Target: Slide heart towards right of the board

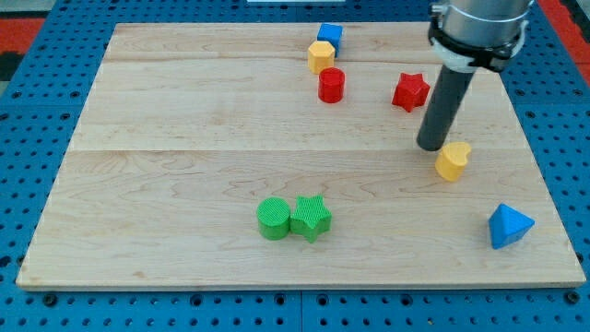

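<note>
The yellow heart (453,160) lies on the wooden board (184,138) at the view's right, a little above mid-height. My tip (430,146) stands just to the left of the heart and slightly above it, touching or almost touching its upper left edge. The dark rod rises from there to the arm at the view's top right.
A red star (410,91) lies above my tip. A red cylinder (332,85), a yellow hexagon (321,56) and a blue cube (330,37) stand at the top centre. A green cylinder (273,219) and green star (311,218) touch at bottom centre. A blue triangle (508,226) lies at bottom right.
</note>
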Robot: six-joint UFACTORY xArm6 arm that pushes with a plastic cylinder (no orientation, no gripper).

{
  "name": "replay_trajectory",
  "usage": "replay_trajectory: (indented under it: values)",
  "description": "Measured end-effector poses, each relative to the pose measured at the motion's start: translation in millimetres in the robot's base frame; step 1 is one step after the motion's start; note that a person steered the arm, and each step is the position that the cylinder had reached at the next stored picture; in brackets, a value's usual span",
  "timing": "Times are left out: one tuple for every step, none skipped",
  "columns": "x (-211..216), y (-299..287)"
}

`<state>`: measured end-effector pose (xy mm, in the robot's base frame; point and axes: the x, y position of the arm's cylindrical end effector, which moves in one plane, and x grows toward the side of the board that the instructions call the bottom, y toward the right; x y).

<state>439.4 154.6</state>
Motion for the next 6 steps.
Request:
replay_trajectory:
  values:
    - [17.2, -4.4]
    - [26.7, 14.6]
    - [29.7, 19.4]
    - [22.3, -11.4]
    - [-6.6, 4.4]
    - [-8.0, 34.4]
